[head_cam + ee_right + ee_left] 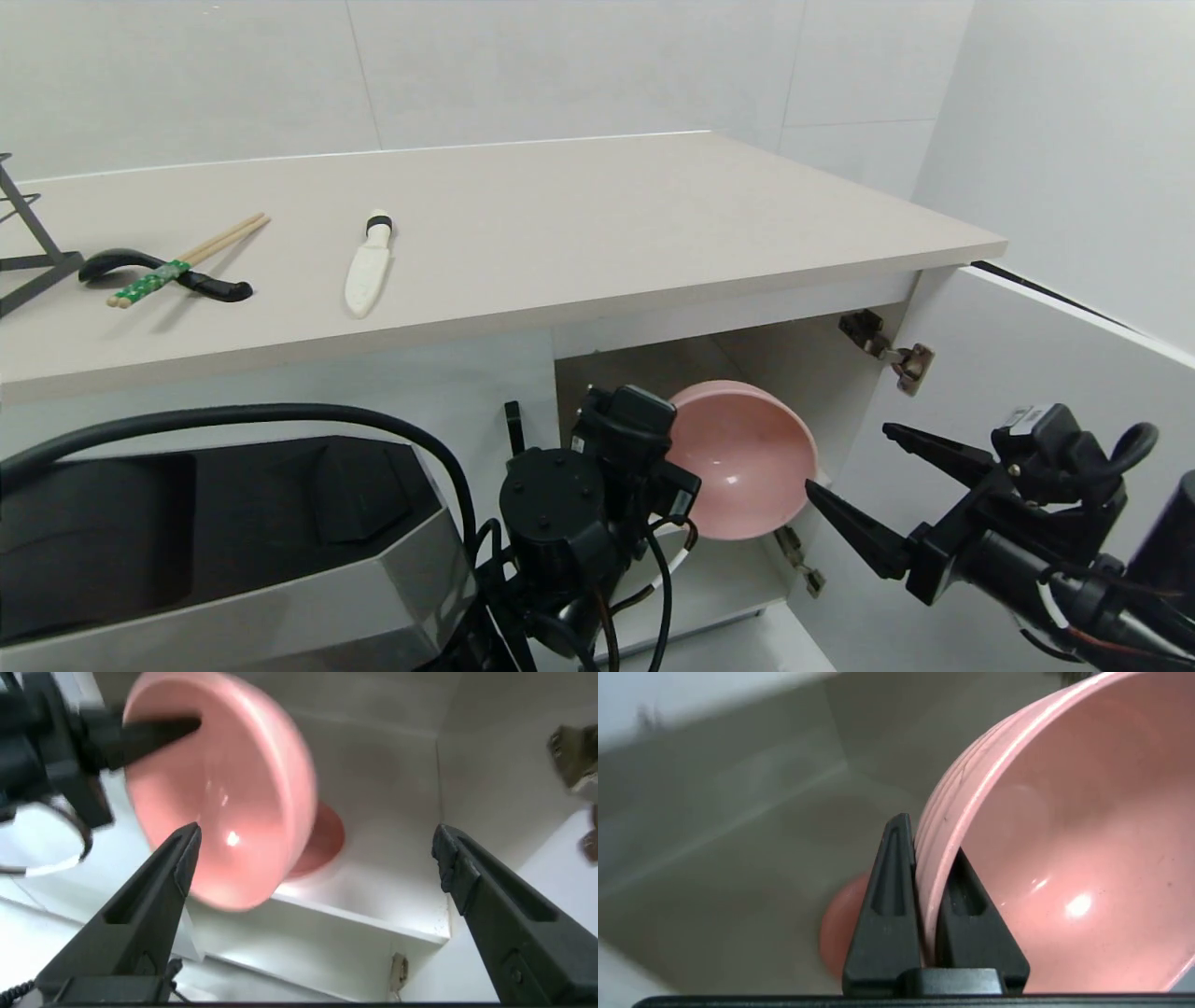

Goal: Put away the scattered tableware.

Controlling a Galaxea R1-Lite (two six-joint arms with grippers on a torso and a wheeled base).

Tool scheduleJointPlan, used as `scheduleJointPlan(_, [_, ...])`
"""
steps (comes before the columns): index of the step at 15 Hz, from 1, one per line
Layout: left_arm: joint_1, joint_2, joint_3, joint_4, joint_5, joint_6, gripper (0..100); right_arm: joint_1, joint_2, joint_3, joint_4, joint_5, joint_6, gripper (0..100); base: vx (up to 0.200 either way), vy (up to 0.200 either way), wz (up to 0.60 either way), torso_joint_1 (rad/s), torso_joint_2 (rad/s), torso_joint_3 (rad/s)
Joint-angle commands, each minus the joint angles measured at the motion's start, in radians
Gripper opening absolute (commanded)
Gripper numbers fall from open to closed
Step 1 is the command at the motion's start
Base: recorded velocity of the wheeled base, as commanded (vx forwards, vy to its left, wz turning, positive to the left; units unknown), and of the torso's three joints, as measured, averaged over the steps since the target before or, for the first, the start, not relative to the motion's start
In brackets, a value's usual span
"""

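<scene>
In the head view, our left hand (653,457) is clamped on the rim of the pink bowl (747,457), which sits tilted inside the open cabinet (794,355). Our right hand (848,457) is spread wide and empty just outside the cabinet. In the left wrist view, our fingers (892,905) pinch the bowl's wall. In the right wrist view, another pink dish (327,838) lies on the cabinet floor.

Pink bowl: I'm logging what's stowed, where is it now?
Head view: the bowl hangs tilted at the mouth of the open cabinet under the countertop, rim clamped by the left tool, the open right tool just to its right.
</scene>
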State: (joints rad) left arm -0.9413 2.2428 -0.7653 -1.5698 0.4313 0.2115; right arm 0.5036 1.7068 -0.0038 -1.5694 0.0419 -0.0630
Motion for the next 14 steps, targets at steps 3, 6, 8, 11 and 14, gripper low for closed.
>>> scheduleJointPlan(3, [-0.007, 0.001, -0.046, -0.001, -0.003, -0.006, 0, -0.016, 0.034, -0.005, -0.001, 0.001, 0.0, 100, 0.0, 0.0, 0.0, 0.0, 0.0, 0.0])
scheduleJointPlan(6, [-0.01, 0.018, -0.072, -0.001, -0.02, 0.0, 0, -0.014, 0.04, -0.007, -0.001, 0.001, 0.002, 100, 0.0, 0.0, 0.0, 0.0, 0.0, 0.0])
scheduleJointPlan(8, [0.004, 0.02, -0.072, -0.001, -0.019, -0.004, 0, -0.011, 0.037, -0.002, -0.001, 0.001, 0.002, 100, 0.0, 0.0, 0.0, 0.0, 0.0, 0.0])
scheduleJointPlan(11, [0.024, 0.028, -0.054, -0.001, -0.019, -0.007, 0, -0.014, 0.025, 0.002, -0.001, 0.001, 0.008, 100, 0.0, 0.0, 0.0, 0.0, 0.0, 0.0])
scheduleJointPlan(14, [0.024, 0.032, -0.052, -0.001, -0.019, -0.007, 0, -0.014, -0.012, 0.002, -0.001, 0.001, 0.037, 100, 0.0, 0.0, 0.0, 0.0, 0.0, 0.0])
